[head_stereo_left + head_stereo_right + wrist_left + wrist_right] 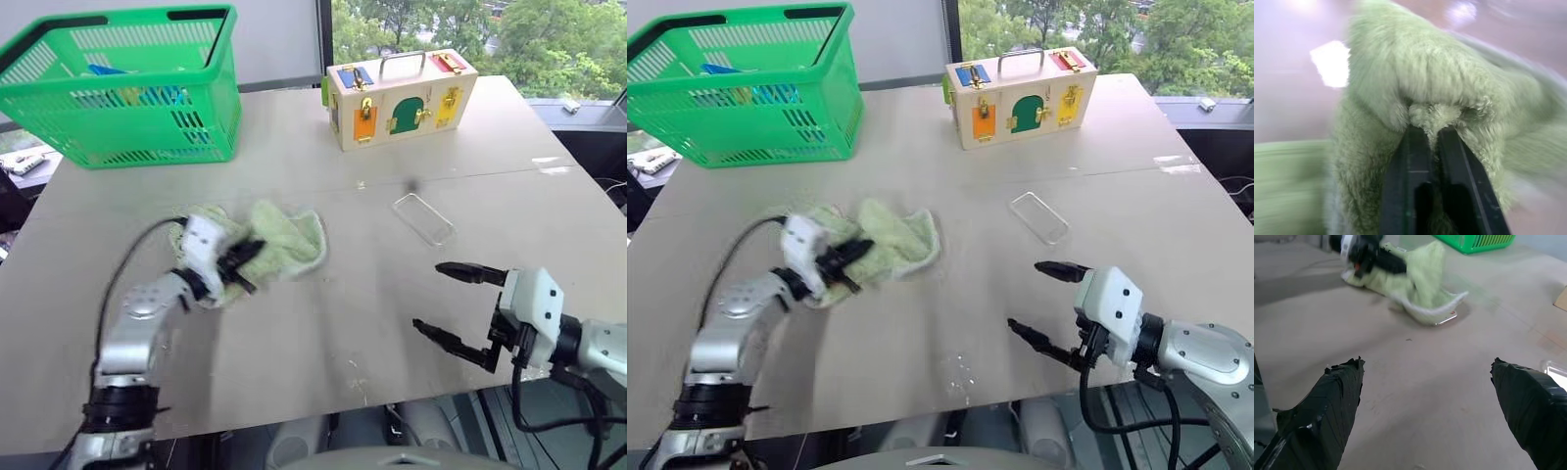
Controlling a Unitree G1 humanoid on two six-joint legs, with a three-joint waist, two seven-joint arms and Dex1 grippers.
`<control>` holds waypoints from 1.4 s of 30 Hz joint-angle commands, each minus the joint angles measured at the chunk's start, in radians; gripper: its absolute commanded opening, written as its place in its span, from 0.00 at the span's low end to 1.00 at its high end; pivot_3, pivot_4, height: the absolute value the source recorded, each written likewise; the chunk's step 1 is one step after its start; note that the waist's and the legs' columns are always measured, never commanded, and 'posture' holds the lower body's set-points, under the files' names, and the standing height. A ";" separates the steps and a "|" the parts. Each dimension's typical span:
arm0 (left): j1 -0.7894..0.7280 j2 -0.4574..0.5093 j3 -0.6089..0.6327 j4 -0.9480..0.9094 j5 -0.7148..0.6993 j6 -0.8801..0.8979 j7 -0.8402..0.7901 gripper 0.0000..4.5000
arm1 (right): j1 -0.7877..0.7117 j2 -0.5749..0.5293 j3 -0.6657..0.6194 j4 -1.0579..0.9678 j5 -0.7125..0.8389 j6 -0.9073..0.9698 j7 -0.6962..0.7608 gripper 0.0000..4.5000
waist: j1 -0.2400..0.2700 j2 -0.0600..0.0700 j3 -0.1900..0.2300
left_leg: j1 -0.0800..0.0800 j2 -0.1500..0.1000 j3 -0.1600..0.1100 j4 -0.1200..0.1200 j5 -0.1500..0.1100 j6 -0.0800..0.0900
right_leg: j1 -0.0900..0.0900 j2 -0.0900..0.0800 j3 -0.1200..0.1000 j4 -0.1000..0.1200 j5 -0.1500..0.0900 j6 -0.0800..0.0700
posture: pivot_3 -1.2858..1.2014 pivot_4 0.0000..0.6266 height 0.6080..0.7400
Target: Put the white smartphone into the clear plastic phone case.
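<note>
Clear plastic phone case (424, 217) nearly invisible on table; left claw (242, 262) pinching green cloth (279, 235), right claw (458, 305) agape, empty.

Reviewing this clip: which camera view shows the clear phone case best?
The left eye view: the clear plastic phone case lies whole and unobstructed on the table. The right eye view shows it similarly; the right wrist view catches just a corner at the picture's edge.

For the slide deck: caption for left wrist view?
Left gripper shut on a fold of green fluffy cloth.

No text, label or number can be read anywhere.
</note>
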 commanded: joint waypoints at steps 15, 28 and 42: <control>-0.307 0.253 0.128 0.217 -0.242 0.304 -0.289 0.70 | -0.034 -0.005 0.001 -0.010 0.057 0.006 0.013 1.00 | 0.005 -0.011 0.003 | -0.003 -0.003 -0.004 0.002 0.000 0.000 | 0.000 -0.002 -0.004 -0.001 0.004 -0.002 | 0.52 0.24 1.00; -0.478 0.262 -0.432 0.175 0.039 0.199 -0.617 0.99 | 0.029 -0.030 -0.076 -0.074 0.123 0.028 -0.012 1.00 | -0.002 -0.009 0.004 | -0.002 -0.002 -0.001 0.001 0.000 0.000 | 0.000 -0.001 0.000 -0.001 0.004 -0.003 | 0.52 0.24 1.00; -0.702 0.097 -0.657 0.719 0.384 -0.167 -0.759 0.99 | 0.154 -0.037 -0.174 -0.134 0.125 0.028 -0.034 1.00 | 0.000 -0.011 0.004 | -0.003 -0.002 -0.001 0.003 0.000 0.001 | 0.000 -0.001 -0.001 -0.001 0.003 -0.002 | 0.52 0.24 1.00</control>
